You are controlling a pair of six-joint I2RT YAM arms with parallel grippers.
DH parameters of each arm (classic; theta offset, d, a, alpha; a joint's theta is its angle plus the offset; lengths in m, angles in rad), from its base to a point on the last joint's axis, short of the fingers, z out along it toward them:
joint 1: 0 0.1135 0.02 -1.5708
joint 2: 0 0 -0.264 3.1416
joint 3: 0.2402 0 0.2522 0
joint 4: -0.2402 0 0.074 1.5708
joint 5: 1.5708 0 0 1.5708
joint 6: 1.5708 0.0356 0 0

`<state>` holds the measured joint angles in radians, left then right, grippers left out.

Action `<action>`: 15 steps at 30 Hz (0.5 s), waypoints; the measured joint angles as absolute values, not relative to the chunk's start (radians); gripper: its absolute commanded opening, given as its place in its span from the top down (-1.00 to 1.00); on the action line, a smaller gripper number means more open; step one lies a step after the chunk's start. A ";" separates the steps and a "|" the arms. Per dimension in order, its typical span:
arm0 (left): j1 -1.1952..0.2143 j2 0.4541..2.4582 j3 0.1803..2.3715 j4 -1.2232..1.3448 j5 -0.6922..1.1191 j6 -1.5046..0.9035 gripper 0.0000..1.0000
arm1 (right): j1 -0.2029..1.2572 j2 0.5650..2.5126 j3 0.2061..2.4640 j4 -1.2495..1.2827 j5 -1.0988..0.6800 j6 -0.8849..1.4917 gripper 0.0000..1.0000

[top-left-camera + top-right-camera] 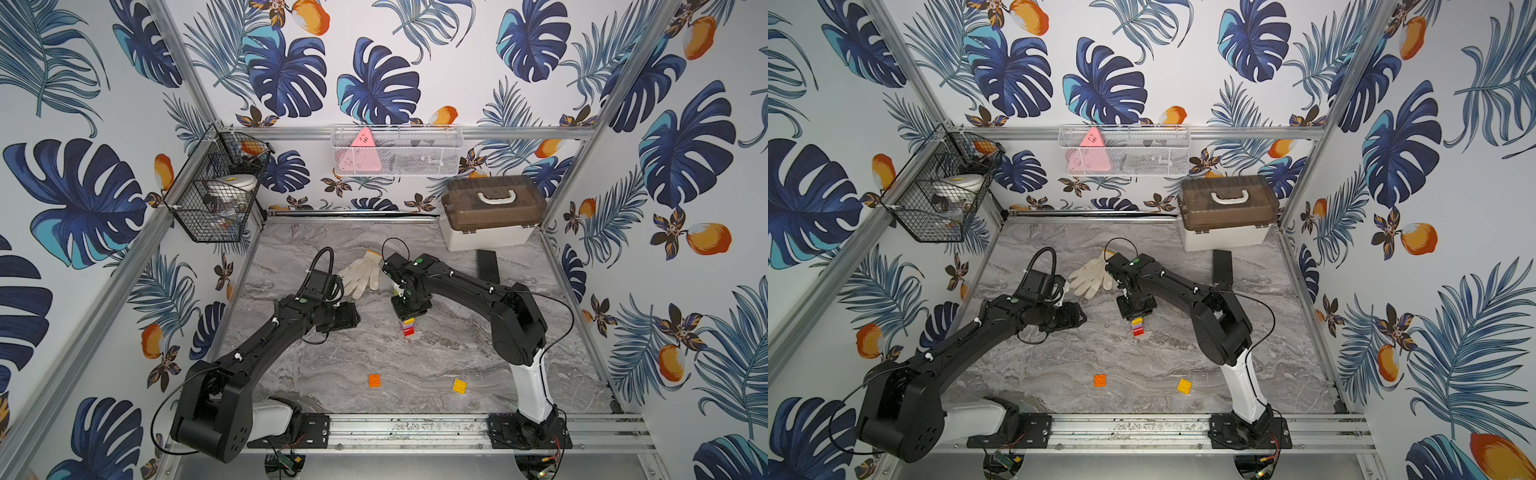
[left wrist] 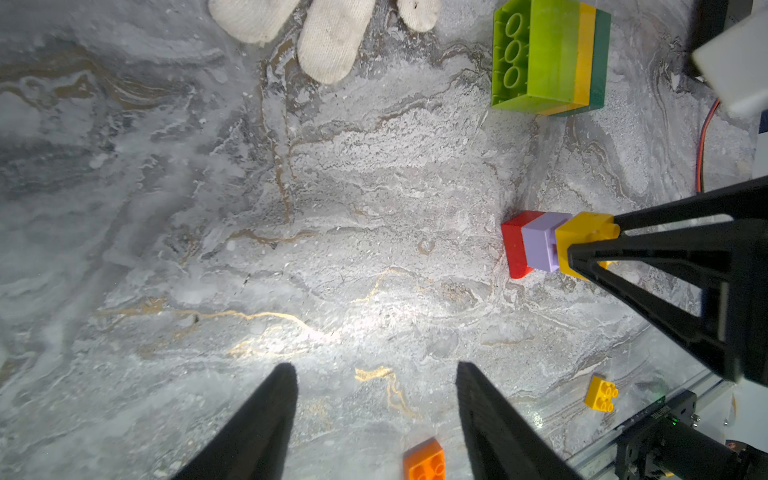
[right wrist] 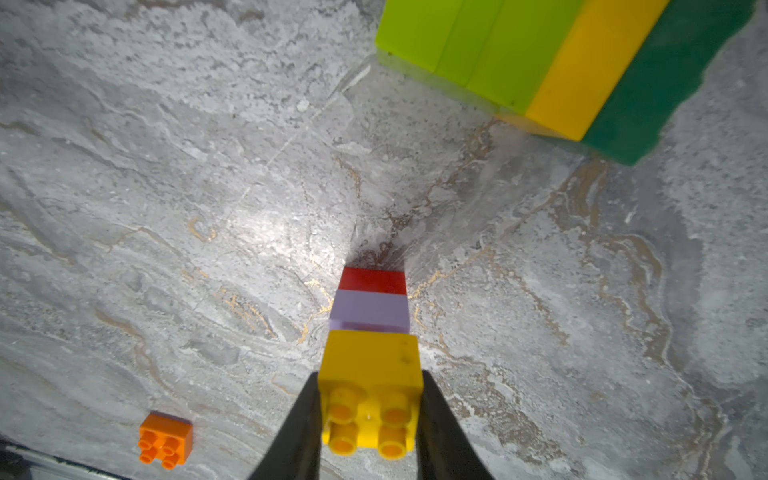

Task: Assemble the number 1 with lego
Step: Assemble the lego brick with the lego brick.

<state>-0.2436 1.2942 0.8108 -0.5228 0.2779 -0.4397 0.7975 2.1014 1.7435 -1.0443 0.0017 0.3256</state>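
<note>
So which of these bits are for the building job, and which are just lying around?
For the job: red-lilac-yellow column, lime-yellow-green block, loose orange brick, loose yellow brick.
Lying about: white glove, lidded box, black slab, black wire basket.

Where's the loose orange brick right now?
In a top view the orange brick lies alone near the front rail, left of the loose yellow brick.
</note>
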 measured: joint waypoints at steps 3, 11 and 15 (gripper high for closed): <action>-0.244 1.294 0.811 -0.523 0.279 -0.440 -0.33 | 0.796 2.109 1.749 -1.047 -0.001 0.329 0.56; -0.244 1.295 0.811 -0.523 0.281 -0.440 -0.33 | 0.790 2.131 1.769 -1.065 -0.025 0.332 0.62; -0.244 1.297 0.811 -0.523 0.284 -0.440 -0.33 | 0.790 2.154 1.787 -1.083 -0.028 0.352 0.72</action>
<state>-0.2436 1.2968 0.8108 -0.5228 0.2836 -0.4397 0.7898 2.1540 1.7866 -1.0832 -0.0284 0.3519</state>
